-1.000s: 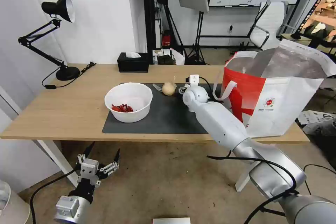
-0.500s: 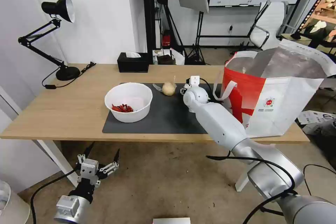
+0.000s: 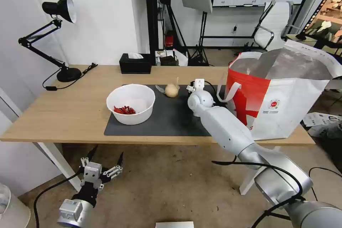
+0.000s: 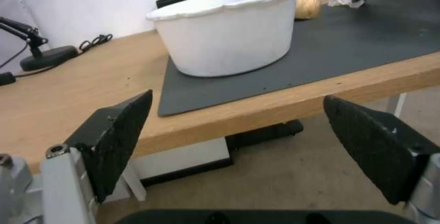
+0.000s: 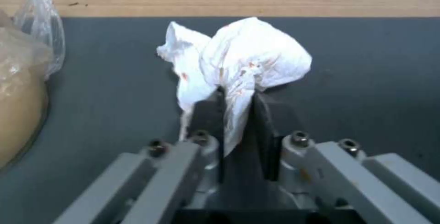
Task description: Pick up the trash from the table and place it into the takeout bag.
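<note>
My right gripper (image 5: 238, 95) is shut on a small crumpled white tissue (image 5: 256, 55) with reddish stains, just above the dark grey mat (image 3: 171, 117). The beige lump (image 3: 171, 90) in clear wrap lies close beside it on the mat. A white bowl (image 3: 130, 103) with red scraps stands at the mat's left end. The takeout bag (image 3: 281, 92), white with a red panel and foil lining, stands open at the table's (image 3: 71, 114) right end. My left gripper (image 3: 103, 160) hangs open in front of the table's front edge, facing the bowl (image 4: 229, 38).
At the table's back edge sits a black tissue box (image 3: 135, 63). A black desk lamp (image 3: 58, 10) stands at the far left corner, its cord trailing on the wood. The bag's white strap (image 3: 231, 91) hangs toward my right arm.
My right gripper has shifted slightly right, away from the beige lump, and closed on the tissue. The left arm has barely moved.
</note>
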